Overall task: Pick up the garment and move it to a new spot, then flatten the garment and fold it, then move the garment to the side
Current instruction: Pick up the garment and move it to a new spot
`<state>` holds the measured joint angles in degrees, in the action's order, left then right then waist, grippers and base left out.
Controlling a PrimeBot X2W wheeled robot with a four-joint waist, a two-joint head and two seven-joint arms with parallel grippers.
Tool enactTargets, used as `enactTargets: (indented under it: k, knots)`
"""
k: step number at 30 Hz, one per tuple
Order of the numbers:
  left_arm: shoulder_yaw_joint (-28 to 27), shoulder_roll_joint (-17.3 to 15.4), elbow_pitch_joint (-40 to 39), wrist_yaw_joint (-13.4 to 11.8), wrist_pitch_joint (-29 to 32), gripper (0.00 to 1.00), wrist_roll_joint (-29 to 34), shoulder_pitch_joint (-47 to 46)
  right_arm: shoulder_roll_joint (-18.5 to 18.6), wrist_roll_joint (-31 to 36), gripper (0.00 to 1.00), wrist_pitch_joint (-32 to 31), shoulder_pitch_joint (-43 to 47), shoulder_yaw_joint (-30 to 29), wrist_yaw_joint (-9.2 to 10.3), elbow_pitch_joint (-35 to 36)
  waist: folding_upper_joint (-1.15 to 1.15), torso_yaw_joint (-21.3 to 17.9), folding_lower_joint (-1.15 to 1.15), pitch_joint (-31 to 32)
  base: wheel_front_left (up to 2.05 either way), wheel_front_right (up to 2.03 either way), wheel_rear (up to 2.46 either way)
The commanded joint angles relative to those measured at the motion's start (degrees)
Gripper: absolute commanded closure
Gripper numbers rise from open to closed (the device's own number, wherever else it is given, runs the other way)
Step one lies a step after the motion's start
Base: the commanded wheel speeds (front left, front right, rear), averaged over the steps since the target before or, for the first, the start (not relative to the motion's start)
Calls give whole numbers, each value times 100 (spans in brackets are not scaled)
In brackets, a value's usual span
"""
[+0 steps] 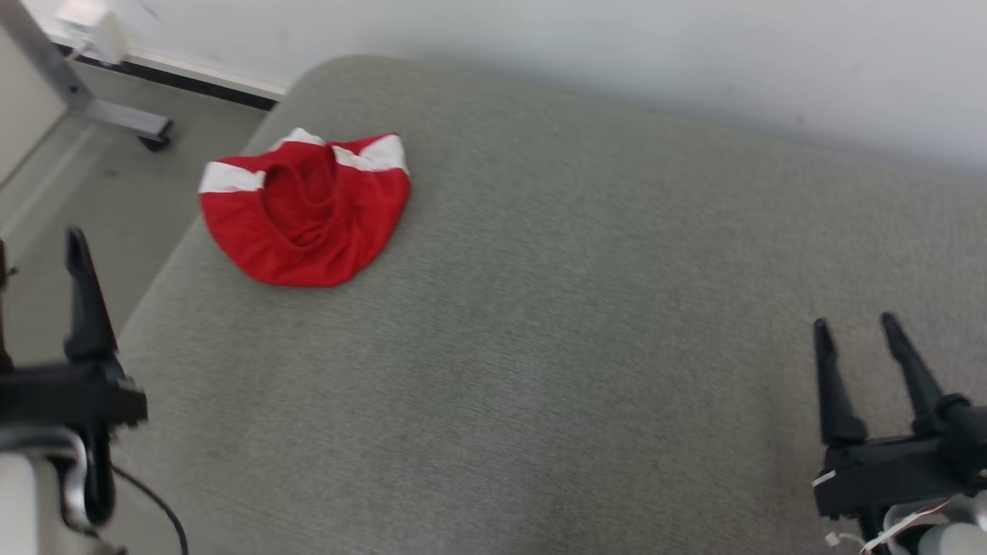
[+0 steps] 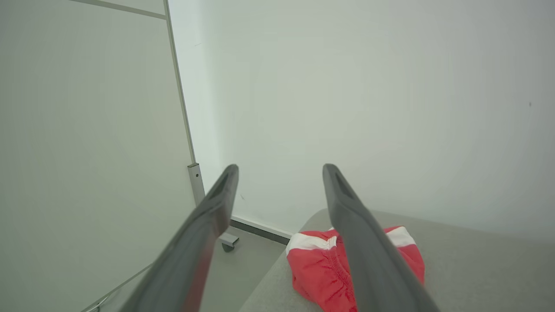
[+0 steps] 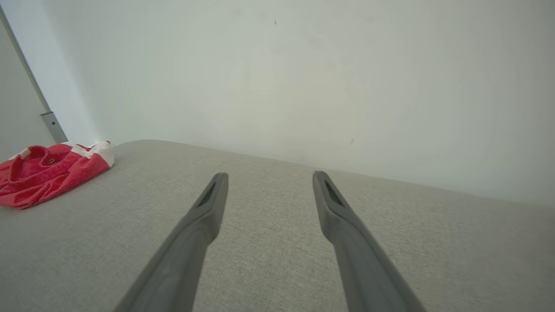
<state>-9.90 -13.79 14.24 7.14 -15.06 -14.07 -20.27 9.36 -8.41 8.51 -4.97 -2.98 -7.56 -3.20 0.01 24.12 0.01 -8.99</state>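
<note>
I have my left claw (image 2: 281,169) and right claw (image 1: 854,321) both spread apart and empty, with the crumpled red-and-white garment (image 1: 304,212) lying on the grey surface (image 1: 540,347) ahead-right of the left claw, well apart from the right.

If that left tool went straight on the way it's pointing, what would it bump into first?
Most likely the white wall: the open left tool aims at it, while the red garment lies lower, beneath that line. Depth is hard to judge.
</note>
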Motion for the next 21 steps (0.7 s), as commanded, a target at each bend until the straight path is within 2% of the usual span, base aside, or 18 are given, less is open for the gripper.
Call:
enactTargets:
  k: [1,11,15,21]
  knots:
    - [-11,-46,110,33,-14,0,-135,-367,80,39,0,-19,-90,-126,17,101,-1,-732,-1,-764,0,0,0]
    - [66,-1042,1005,27,265,0,-589,-2201,-39,154,0,-109,-195,-595,17,761,-1,-1742,-1,-1781,0,0,0]
    - [358,-1455,1735,28,436,0,-913,-2682,-150,171,0,-103,-124,-784,17,959,-1,-2025,-1,-1985,0,0,0]
    - [802,-1752,2492,28,771,0,-1218,-2863,-172,170,0,-94,-145,-845,17,1021,-1,-2164,-1,-2025,0,0,0]
